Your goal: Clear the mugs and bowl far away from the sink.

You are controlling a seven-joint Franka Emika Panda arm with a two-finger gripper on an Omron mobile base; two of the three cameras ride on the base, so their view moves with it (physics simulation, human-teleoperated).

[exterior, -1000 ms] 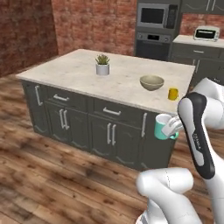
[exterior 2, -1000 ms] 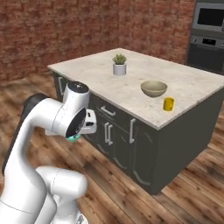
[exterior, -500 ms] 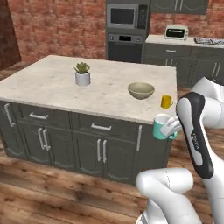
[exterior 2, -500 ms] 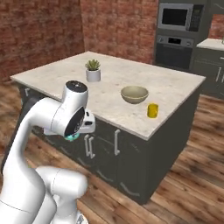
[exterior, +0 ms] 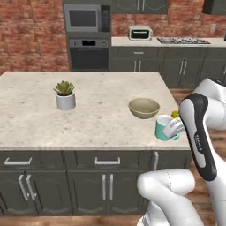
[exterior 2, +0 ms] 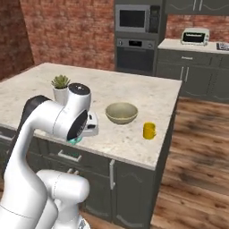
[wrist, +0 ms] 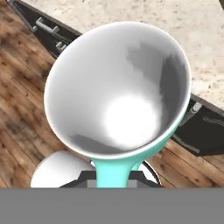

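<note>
Teal mug (exterior: 164,129) with a smooth white inside, held up in the air by the gripper (exterior: 175,128), whose fingers are clenched on the mug's handle side. From the left base camera the mug shows against the right part of the kitchen island's countertop, above its near edge. The hand camera looks straight down into the mug's (wrist: 118,94) wide white mouth, with a strip of teal wall at its lower rim; below it lie wood floor and the dark cabinet fronts, and pale countertop fills the top of that view. On the speckled stone top sits a wide olive-yellow bowl (exterior: 144,108), near the right edge and close to the held mug. A small yellow mug (exterior 2: 149,130) stands just beside the bowl (exterior 2: 121,113), nearer the island's corner. Farther left, well apart from both, stands a white pot with a green plant (exterior: 65,95). Against the brick back wall are a built-in oven (exterior: 89,54), a microwave (exterior: 86,18) above it, and a toaster (exterior: 140,33) on the far counter.
</note>
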